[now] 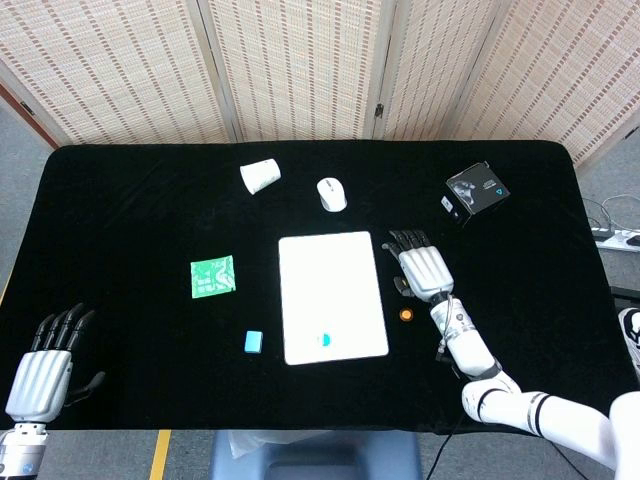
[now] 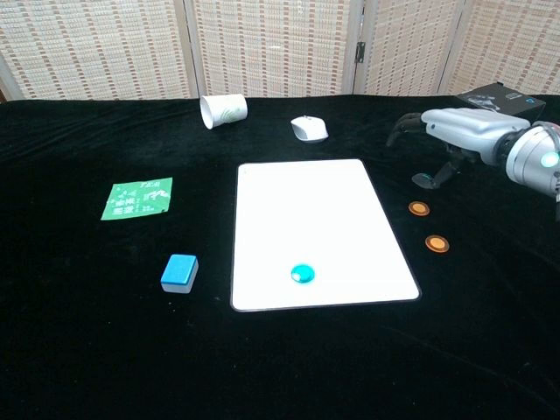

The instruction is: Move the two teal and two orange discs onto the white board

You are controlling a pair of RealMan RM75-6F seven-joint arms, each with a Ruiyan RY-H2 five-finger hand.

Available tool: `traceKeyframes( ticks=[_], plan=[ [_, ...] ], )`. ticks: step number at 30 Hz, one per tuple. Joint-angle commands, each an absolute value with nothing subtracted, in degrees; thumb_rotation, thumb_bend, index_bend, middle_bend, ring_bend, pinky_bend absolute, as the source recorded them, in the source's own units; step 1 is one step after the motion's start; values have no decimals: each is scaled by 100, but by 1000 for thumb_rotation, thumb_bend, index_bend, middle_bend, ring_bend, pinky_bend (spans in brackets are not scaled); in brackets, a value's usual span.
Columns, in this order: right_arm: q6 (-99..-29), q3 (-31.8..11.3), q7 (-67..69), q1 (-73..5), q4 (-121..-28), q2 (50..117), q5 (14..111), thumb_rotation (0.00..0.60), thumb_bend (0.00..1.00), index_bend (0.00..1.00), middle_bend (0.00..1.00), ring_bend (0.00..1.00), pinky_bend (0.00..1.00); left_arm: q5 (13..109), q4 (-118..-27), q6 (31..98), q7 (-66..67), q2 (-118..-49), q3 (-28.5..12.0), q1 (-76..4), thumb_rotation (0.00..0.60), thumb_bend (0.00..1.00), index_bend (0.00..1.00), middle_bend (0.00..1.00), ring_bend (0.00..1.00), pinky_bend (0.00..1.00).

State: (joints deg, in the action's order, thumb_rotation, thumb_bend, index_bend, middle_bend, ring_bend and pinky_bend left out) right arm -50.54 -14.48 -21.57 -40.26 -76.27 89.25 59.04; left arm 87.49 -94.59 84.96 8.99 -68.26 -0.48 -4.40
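One teal disc [image 1: 325, 339] [image 2: 303, 273] lies on the white board [image 1: 330, 280] [image 2: 306, 210], near its front edge. Right of the board, two orange discs [image 2: 420, 208] [image 2: 437, 243] sit on the black cloth; the head view shows only the nearer one [image 1: 406, 314]. The second teal disc [image 2: 423, 180] peeks out beneath the thumb of my right hand [image 1: 420, 265] [image 2: 455, 131], which hovers over it with fingers spread and nothing held. My left hand [image 1: 45, 365] rests open at the table's near left corner.
A tipped paper cup [image 1: 260, 175], a white mouse [image 1: 332, 193] and a black box [image 1: 475, 190] stand behind the board. A green packet [image 1: 213, 276] and a small blue block [image 1: 253, 341] lie to its left.
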Motion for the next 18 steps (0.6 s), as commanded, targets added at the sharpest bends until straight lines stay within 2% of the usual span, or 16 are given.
traceKeyframes(
  ticks=[1, 9, 18],
  plan=[
    [-4774, -1556, -2252, -4231, -7141, 9080, 5486, 600, 475, 258, 104, 0, 0, 8745, -9483, 8503, 920, -6812, -53, -439, 600, 278, 101, 8, 35, 0],
    [-4369, -1588, -2426, -4599, -6086, 9580, 4884, 600, 475, 293, 108, 0, 0, 8688, -9528, 8484, 975, -6788, -57, -434, 600, 278, 101, 8, 35, 0],
    [-4168, -1594, -2418, -4772, -5416, 9878, 4622, 600, 474, 334, 119, 0, 0, 8647, -9508, 8461, 962, -6793, -52, -428, 600, 278, 101, 8, 35, 0]
  ],
)
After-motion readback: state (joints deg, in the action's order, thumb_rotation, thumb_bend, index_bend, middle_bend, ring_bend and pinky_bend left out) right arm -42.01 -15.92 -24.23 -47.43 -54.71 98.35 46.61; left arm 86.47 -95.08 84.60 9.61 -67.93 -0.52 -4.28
